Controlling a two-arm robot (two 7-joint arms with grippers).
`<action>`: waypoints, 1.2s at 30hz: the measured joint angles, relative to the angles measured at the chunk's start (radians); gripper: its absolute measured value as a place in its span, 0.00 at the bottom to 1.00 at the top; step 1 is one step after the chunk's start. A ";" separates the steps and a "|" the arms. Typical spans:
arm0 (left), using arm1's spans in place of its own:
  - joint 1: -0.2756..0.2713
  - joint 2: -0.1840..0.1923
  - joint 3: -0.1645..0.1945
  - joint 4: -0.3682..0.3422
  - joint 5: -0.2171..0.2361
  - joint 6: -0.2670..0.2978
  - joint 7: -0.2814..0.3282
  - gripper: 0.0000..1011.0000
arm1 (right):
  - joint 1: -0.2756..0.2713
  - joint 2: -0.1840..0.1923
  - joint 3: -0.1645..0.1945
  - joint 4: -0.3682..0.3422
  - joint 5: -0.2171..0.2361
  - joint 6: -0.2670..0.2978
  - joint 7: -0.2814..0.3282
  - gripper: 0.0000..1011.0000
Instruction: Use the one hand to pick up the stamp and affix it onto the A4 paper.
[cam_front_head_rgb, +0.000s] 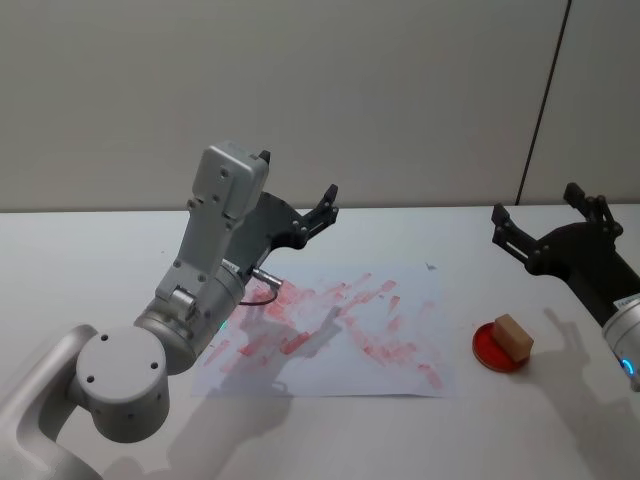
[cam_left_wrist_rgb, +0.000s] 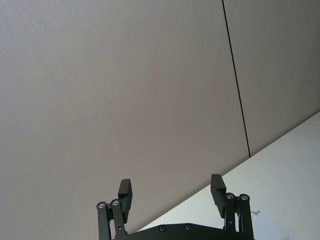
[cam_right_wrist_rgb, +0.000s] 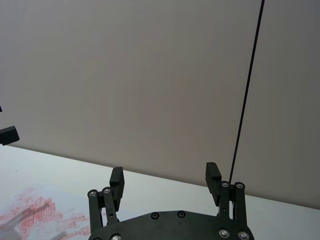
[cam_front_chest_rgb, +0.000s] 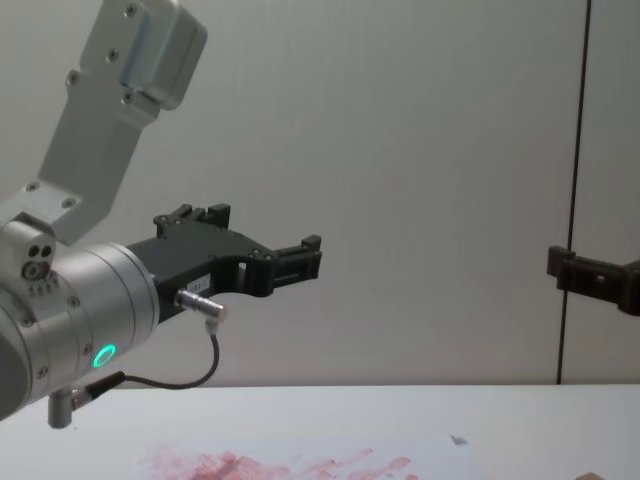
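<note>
Now, step in hand: pick-up not yet begun, by the look of it; stamp untouched, no grasp made.
Table: white, spread well below both grippers.
A4 paper: flat on the table, smeared red-pink, small grey mark at its far right corner; below the left gripper and off to the left of the right gripper.
Left gripper: raised high, seemingly over the paper's left part, aimed at the wall; jaws spread wide, nothing between; probably the idle one.
Right gripper: raised clear of the table, likewise aimed at the wall; jaws wide apart and empty; likely the working hand, being the nearer to the stamp.
Ink pad: round and red, on the table near the paper's right edge but apart from it; below the right gripper and back toward the robot from its tips.
Stamp: small tan block sitting on the ink pad, touching it; well apart from both grippers.
Next move, as a judgement: tilt the right gripper downward, draw back and lower over the stamp, keep the jaws open until astride the block, then close on its sides.
After that: lift, carry leftward over the paper, press down.
Caution: small block, easily nudged off the pad by a jaw arriving off-centre.
</note>
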 joint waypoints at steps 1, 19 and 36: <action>0.000 0.000 0.000 0.000 0.000 0.000 0.000 0.99 | 0.000 0.000 0.000 0.000 0.000 0.000 0.000 0.99; 0.000 0.000 0.000 0.000 0.000 0.000 0.000 0.99 | -0.020 0.024 0.013 -0.010 0.023 0.028 0.016 0.99; 0.000 0.000 0.000 0.000 0.000 0.000 0.000 0.99 | -0.103 0.101 0.041 -0.045 0.058 0.186 0.036 0.99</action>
